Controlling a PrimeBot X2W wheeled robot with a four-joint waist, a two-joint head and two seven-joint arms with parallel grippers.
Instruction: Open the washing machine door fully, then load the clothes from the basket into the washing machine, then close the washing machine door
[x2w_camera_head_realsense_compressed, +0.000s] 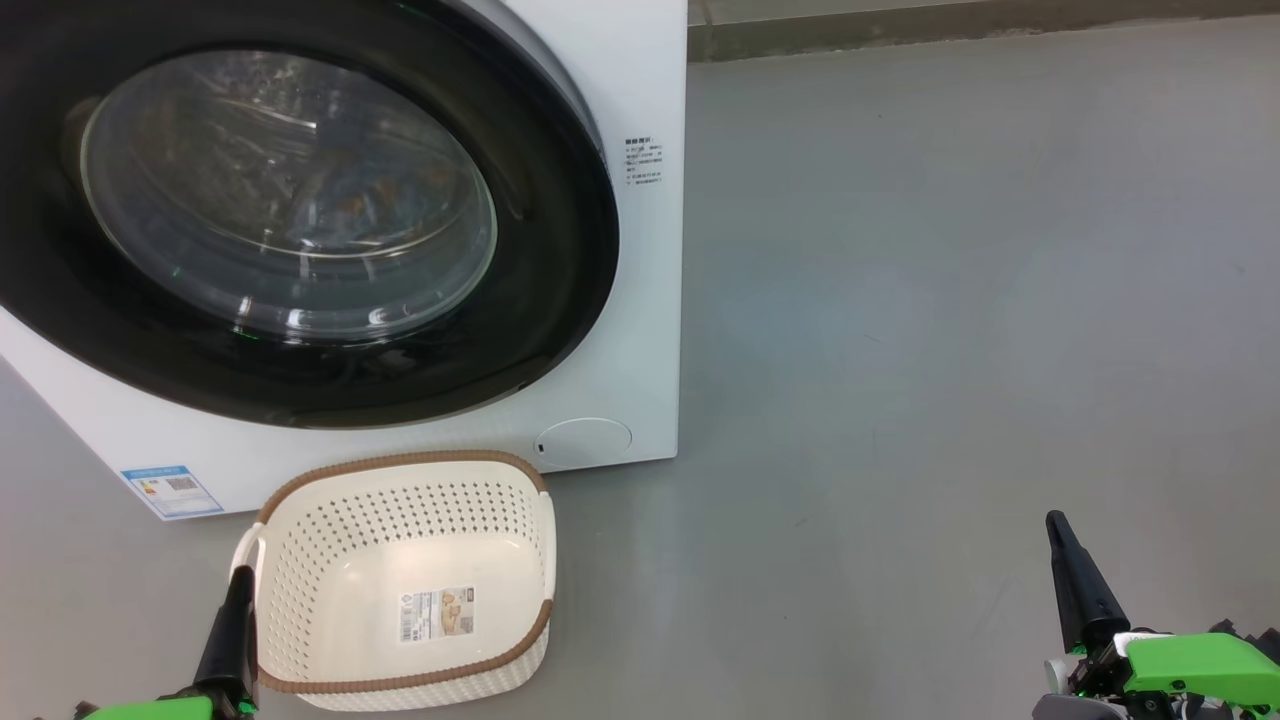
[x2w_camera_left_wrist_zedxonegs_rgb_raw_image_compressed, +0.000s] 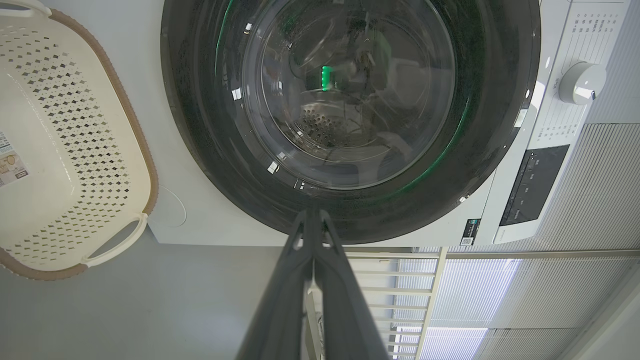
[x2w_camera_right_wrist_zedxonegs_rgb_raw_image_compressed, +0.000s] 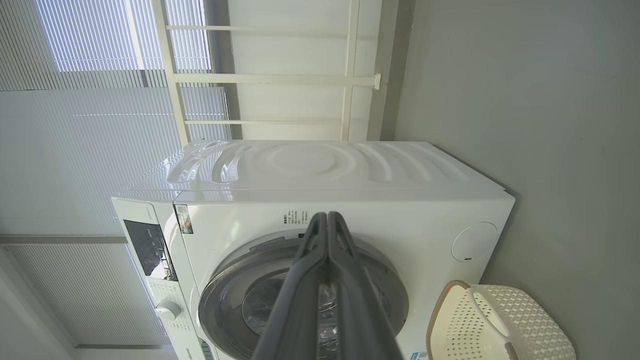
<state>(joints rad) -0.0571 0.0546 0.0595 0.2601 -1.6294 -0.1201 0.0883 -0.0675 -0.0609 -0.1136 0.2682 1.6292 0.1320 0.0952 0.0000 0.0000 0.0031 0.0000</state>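
Left pincer (x2w_camera_left_wrist_zedxonegs_rgb_raw_image_compressed: 312, 218), right pincer (x2w_camera_right_wrist_zedxonegs_rgb_raw_image_compressed: 327, 218) closed, both empty

Laundry corner of a plain indoor room, big white boxy front-loader washing machine (x2w_camera_right_wrist_zedxonegs_rgb_raw_image_compressed: 350, 210) on a bare smooth grey floor (x2w_camera_head_realsense_compressed: 950, 300), small cream-white perforated plastic basket (x2w_camera_head_realsense_compressed: 400, 525) in front of it, white slatted window blinds (x2w_camera_right_wrist_zedxonegs_rgb_raw_image_compressed: 75, 150) and white railing (x2w_camera_right_wrist_zedxonegs_rgb_raw_image_compressed: 280, 79) behind

Held low at either side, pointing up: left gripper (x2w_camera_head_realsense_compressed: 238, 600) pinched together; right gripper (x2w_camera_head_realsense_compressed: 1062, 545) likewise, seemingly leaning slightly inward.
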